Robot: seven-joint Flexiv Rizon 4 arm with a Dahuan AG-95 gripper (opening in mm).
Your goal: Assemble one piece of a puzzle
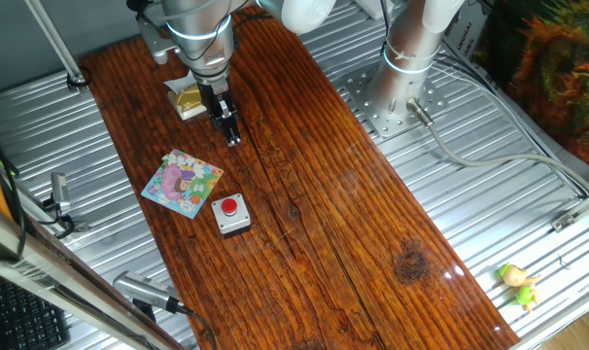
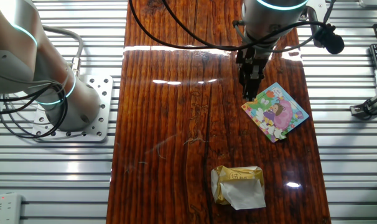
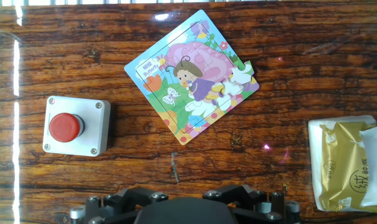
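The puzzle (image 1: pixel 183 183) is a small square board with a pink-purple cartoon figure, lying flat and turned at an angle on the wooden table (image 1: pixel 353 204). It also shows in the other fixed view (image 2: pixel 275 111) and in the hand view (image 3: pixel 191 74). In the hand view one piece (image 3: pixel 241 72) juts out a little past the board's right edge. My gripper (image 1: pixel 231 134) hangs above the table beside the puzzle, apart from it, with its fingers (image 2: pixel 248 92) close together and nothing between them. The hand view shows only the gripper's black body (image 3: pixel 182 208); the fingertips are hidden.
A grey box with a red button (image 1: pixel 231 214) sits next to the puzzle (image 3: pixel 76 126). A yellowish-gold box (image 1: pixel 190 97) lies on the other side of the gripper (image 2: pixel 238 185). The arm's base (image 2: pixel 64 106) stands beside the table. A small yellow-green toy (image 1: pixel 518 284) lies off the board.
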